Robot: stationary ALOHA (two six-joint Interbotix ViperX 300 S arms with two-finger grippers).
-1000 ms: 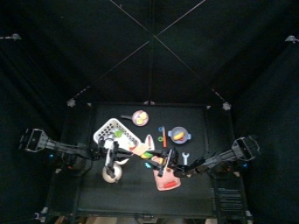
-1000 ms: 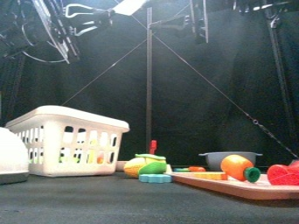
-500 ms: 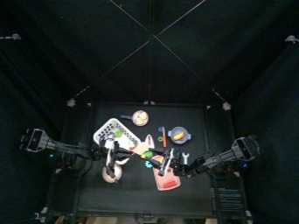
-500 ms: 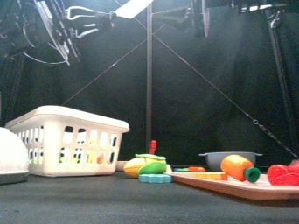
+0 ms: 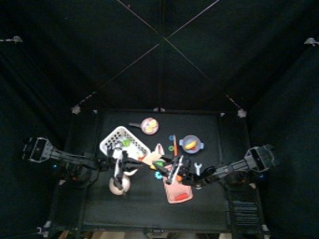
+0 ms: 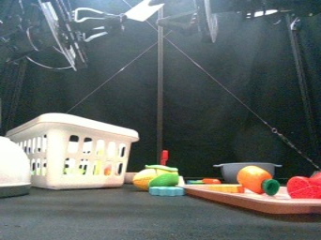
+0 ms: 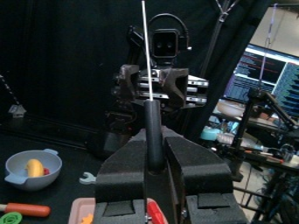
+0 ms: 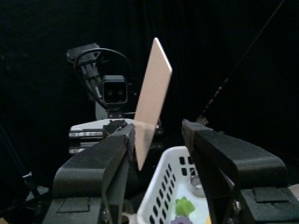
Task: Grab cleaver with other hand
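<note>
High above the table, my left gripper (image 7: 149, 147) is shut on the cleaver (image 7: 147, 96), which shows edge-on as a thin upright line. From the right wrist, the cleaver (image 8: 152, 87) is a flat pale pink oblong standing between the jaws of my right gripper (image 8: 163, 131). Those jaws are spread wide; the blade stands close to one of them and clear of the other. From the front, the cleaver (image 6: 142, 10) hangs at the top between the left gripper (image 6: 98, 16) and the right gripper (image 6: 205, 17).
A white basket (image 6: 73, 150) stands on the left of the table. A board (image 6: 207, 195) with toy fruit lies front right, and a grey pot (image 6: 228, 167) stands behind it. A white object (image 6: 10, 169) sits at the far left. From above, a bowl (image 5: 191, 144) and a plate (image 5: 149, 124) show.
In the front view the right gripper has edged slightly left, closer around the cleaver. The left gripper keeps its hold and has barely moved.
</note>
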